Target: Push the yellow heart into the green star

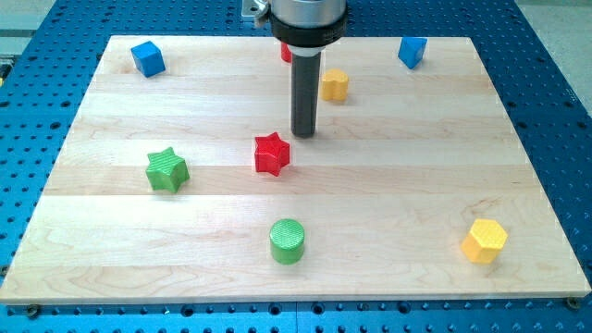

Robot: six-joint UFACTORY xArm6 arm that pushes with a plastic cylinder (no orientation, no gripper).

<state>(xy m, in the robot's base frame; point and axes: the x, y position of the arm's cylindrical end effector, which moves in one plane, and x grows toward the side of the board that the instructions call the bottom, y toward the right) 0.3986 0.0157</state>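
I am reading the board as it stands, and the push looks barely begun, if at all. My tip is sitting on the wooden board near its middle, just up and to the view's right of the red star, apart from it. There is no gripper on this rig, only the plain rod, so nothing is being held.

The yellow block behind the rod, toward the view's top, is what I am taking for the yellow heart, though its shape is hard to make out. It is lying near my tip, not touching. The green star is resting well apart at the view's left, seemingly undisturbed.

So, in my judgement, nearly everything is remaining: getting behind the yellow block and driving it leftward past the red star.

Also present: green cylinder, yellow hexagon, a blue cube, a blue triangular block, and a red block mostly hidden behind the arm.
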